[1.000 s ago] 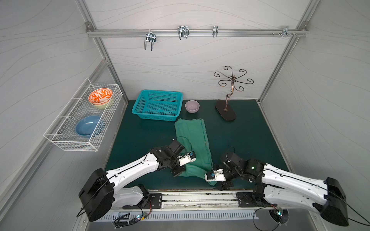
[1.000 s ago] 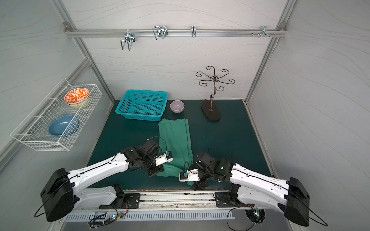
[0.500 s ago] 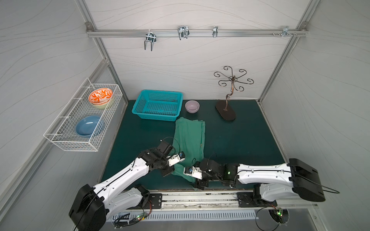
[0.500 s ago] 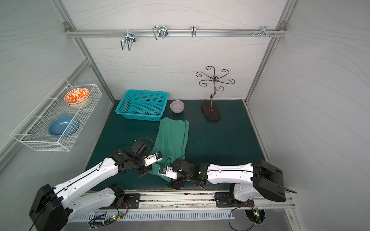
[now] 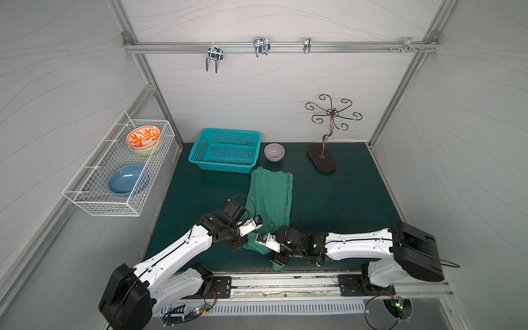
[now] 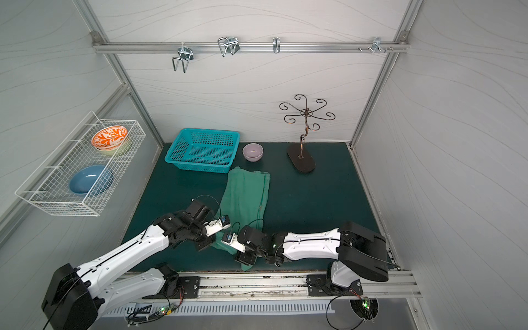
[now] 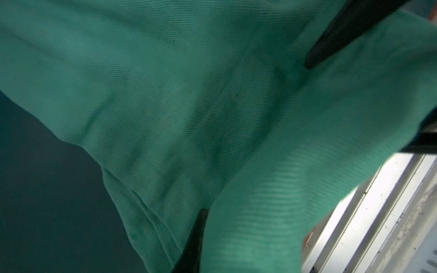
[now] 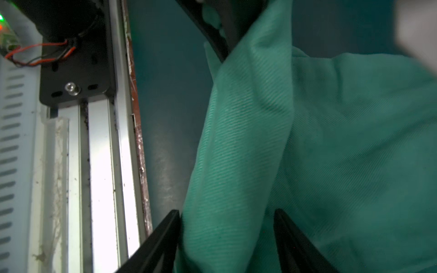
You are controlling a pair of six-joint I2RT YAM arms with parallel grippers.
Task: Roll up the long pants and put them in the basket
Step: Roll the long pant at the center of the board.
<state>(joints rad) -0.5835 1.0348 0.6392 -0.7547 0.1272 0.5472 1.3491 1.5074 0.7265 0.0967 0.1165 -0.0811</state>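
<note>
Pants (image 5: 271, 194) lie as one long folded strip down the middle of the mat (image 5: 343, 200). The far end is just beside the basket (image 5: 223, 168) front wall and near the lilac bowl (image 5: 274, 151). The near end is bunched and lifted between the two grippers, with one corner hanging close to the mat's front edge by the rail (image 5: 285, 283).

Left gripper (image 5: 248, 241) is at the near-left corner of the pants. In the left wrist view cloth drapes over it and both fingers show, with the jaws nearly shut on the cloth.

Right gripper (image 8: 227, 212) has its jaws apart with a thick fold of pants filling the gap. I cannot tell if the fold is pinched or loose.

The grippers are very close together, both arms crowding the front edge.

Open room:
- Bare mat on both sides of the strip, wider on the right, out to the wall.
- Front margin is tight: the mat edge and rail are right there.

Around:
- Stand (image 5: 322, 161) with curled arms at far right, well apart from the pants.
- Wire rack (image 5: 114, 197) on the left wall holds an orange bowl (image 5: 143, 137) and a blue bowl (image 5: 125, 180).
- Hooks (image 5: 260, 47) on the top bar.
</note>
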